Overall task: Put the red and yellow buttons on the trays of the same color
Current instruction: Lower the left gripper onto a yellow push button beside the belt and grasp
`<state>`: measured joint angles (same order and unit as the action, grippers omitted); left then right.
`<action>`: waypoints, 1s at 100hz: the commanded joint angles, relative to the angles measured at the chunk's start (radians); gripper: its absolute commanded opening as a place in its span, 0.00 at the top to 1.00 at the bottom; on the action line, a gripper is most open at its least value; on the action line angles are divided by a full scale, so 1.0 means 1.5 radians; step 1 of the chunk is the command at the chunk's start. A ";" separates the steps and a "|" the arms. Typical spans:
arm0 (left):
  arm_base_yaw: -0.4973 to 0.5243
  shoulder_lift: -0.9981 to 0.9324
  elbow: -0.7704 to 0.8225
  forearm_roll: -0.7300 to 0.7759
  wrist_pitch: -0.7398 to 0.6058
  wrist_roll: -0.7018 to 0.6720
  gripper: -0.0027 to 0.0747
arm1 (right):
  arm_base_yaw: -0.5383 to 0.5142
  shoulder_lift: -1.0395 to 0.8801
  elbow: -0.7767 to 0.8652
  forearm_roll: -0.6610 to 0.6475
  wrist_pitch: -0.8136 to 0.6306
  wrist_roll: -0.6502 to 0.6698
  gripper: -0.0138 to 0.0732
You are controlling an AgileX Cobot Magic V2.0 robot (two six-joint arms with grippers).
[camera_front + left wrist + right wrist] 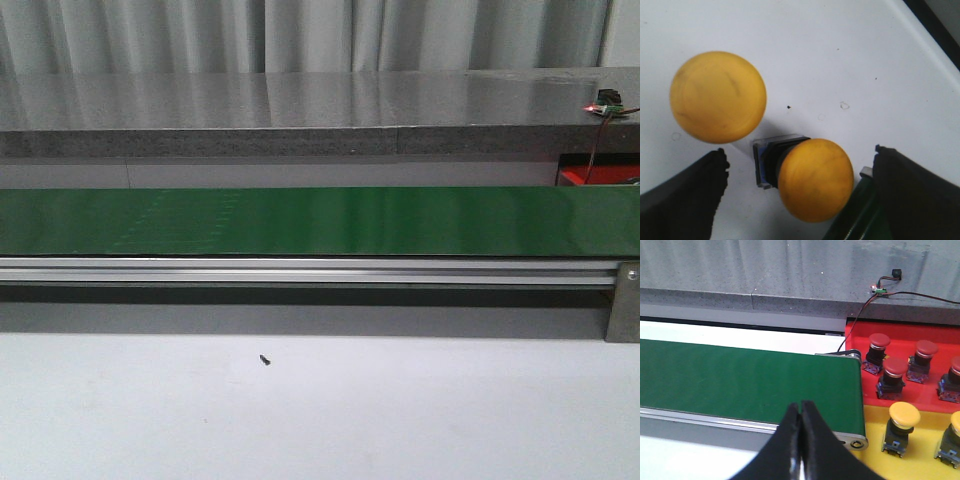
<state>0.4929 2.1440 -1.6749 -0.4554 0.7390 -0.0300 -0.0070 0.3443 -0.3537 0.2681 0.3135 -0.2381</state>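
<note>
- The green conveyor belt (pixel 320 222) runs across the front view from side to side, with an aluminium rail (pixel 300 270) along its near edge; neither arm shows in that view.
- A small dark speck (pixel 265 359) lies on the pale worktop (pixel 320 420) on the near side of the belt.
- In the left wrist view, the left gripper (pixel 797 187) has its jaws spread wide; one yellow button (pixel 815 179) sits between them on the white surface (pixel 840 60), touching neither black finger as far as can be told.
- That button has a dark body and a clear square base (pixel 765 162) showing beside its domed cap.
- A second yellow button (pixel 717 96) stands just beside the first, outside the jaws.
- In the right wrist view, the right gripper (pixel 801 412) has its jaws pressed together with nothing between them, hanging over the near edge of the belt by its end roller.
- Beyond the belt's end lies the red tray (pixel 900 335), holding at least four red buttons (pixel 896 376).
- Touching it, on the nearer side, is the yellow tray (pixel 875 460), holding two yellow-capped buttons (pixel 902 427), one cut off by the picture's edge.
- A small circuit board (pixel 879 289) with trailing wires rests on the grey stone ledge (pixel 765 275) behind the belt.
</note>
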 commanded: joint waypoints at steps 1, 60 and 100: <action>0.001 -0.030 -0.021 -0.023 -0.027 -0.013 0.24 | 0.000 0.003 -0.017 0.005 -0.049 -0.001 0.98; 0.001 -0.015 -0.022 -0.032 -0.023 -0.017 0.70 | 0.000 0.003 -0.015 0.005 -0.049 -0.001 0.98; 0.001 -0.076 -0.045 -0.032 -0.006 0.000 0.70 | 0.000 0.003 -0.015 0.005 -0.051 -0.001 0.98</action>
<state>0.4929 2.1272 -1.6898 -0.4751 0.7479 -0.0414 -0.0070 0.3443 -0.3530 0.2681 0.3135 -0.2381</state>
